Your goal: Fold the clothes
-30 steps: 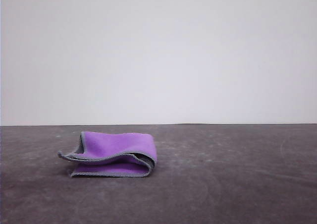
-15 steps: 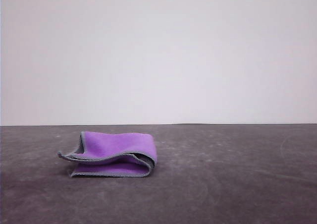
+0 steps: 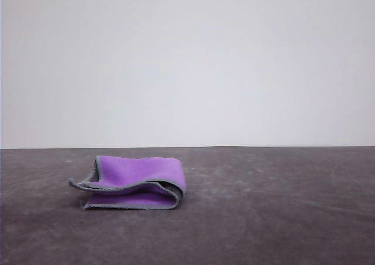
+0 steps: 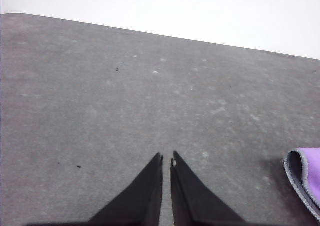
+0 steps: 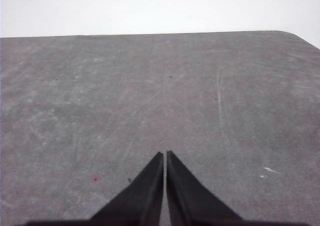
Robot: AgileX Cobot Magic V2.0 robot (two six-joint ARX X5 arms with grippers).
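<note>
The clothes (image 3: 136, 183) are one small purple cloth with grey stitched edging, lying folded over on the dark grey table (image 3: 263, 218), left of centre in the front view. One grey-edged corner sticks out to the left, slightly raised. In the left wrist view a corner of the clothes (image 4: 306, 178) lies off to the side of my left gripper (image 4: 167, 158), which is shut with nothing between its black fingers. My right gripper (image 5: 165, 154) is shut too and hangs over bare table.
The dark table top (image 5: 150, 86) carries faint scratches and small specks. A plain white wall (image 3: 187, 65) stands behind its far edge. The table's rounded far corner (image 5: 300, 38) appears in the right wrist view.
</note>
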